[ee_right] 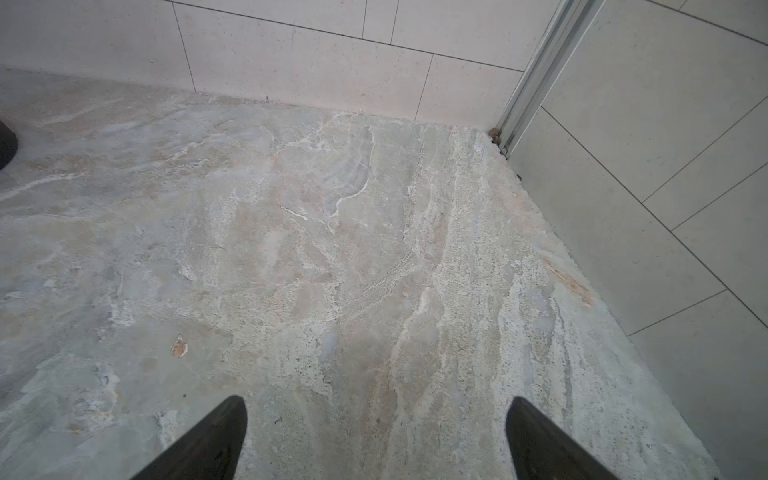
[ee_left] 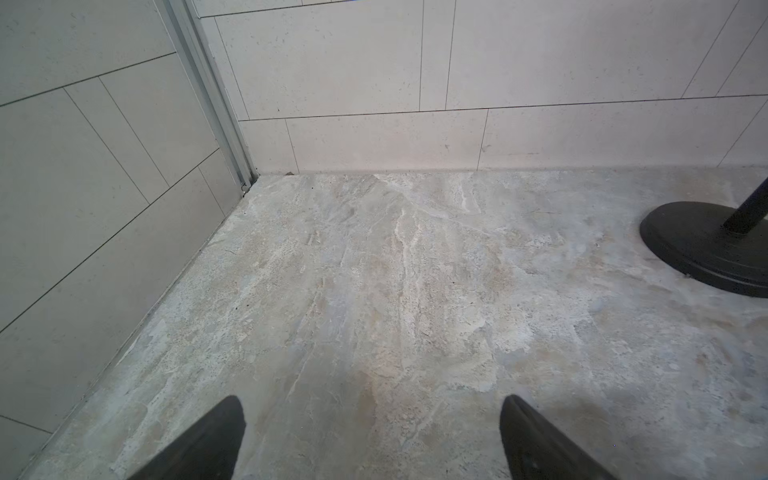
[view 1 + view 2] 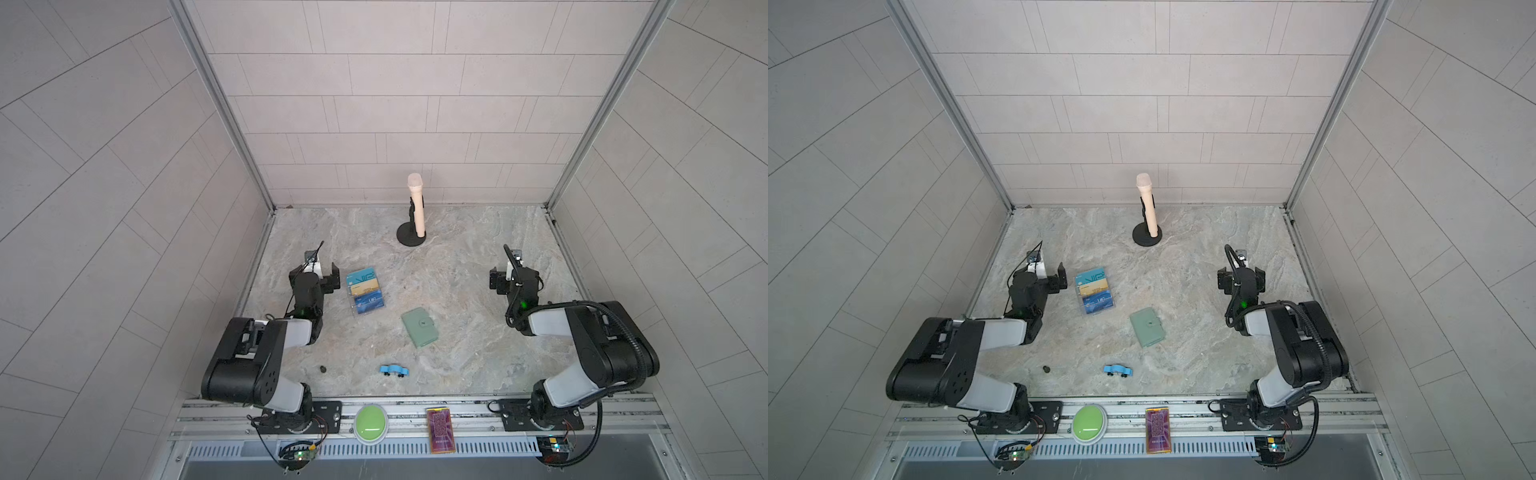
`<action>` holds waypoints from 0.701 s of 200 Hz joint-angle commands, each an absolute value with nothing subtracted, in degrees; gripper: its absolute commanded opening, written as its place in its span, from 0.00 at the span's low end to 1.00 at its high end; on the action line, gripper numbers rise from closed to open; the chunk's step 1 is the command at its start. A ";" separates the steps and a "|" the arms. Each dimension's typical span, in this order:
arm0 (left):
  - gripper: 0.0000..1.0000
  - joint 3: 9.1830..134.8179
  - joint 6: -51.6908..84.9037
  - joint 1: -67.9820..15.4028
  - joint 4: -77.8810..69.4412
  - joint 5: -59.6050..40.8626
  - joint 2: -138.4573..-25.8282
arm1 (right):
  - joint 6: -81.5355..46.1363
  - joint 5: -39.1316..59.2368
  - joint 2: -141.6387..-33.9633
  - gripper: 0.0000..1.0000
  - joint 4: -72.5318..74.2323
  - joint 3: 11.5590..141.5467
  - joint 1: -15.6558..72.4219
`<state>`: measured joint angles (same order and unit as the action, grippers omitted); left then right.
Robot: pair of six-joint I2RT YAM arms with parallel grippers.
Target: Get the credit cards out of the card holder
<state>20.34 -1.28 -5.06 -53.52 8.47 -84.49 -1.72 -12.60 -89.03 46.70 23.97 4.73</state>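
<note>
The mint-green card holder (image 3: 419,328) (image 3: 1147,327) lies closed and flat on the marble table, near the middle, with its snap tab on top. The credit cards are hidden. My left gripper (image 3: 314,272) (image 3: 1038,274) hovers at the table's left, well behind and left of the holder. In the left wrist view the left gripper (image 2: 372,401) is open over bare marble. My right gripper (image 3: 515,274) (image 3: 1241,272) hovers at the right, also far from the holder. The right gripper (image 1: 376,401) is open too, with nothing between its fingers.
A clear acrylic stand with printed cards (image 3: 365,291) (image 3: 1095,291) sits just right of the left gripper. A pale microphone on a black round stand (image 3: 415,208) (image 3: 1147,203) (image 2: 702,245) rises at the back. A blue toy car (image 3: 394,370) (image 3: 1118,370) lies near the front edge.
</note>
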 commanded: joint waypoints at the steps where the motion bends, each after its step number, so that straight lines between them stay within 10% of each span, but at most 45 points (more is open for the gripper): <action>1: 1.00 20.83 -1.32 -5.25 -54.23 8.90 -84.25 | -0.89 -12.48 -89.17 1.00 47.75 23.92 4.91; 140: 1.00 20.98 -1.33 -5.23 -53.96 8.88 -84.33 | -1.25 -11.96 -89.18 1.00 47.31 24.08 4.57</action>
<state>20.34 -1.28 -5.06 -53.47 8.47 -84.49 -1.72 -12.19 -89.03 46.68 23.97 4.71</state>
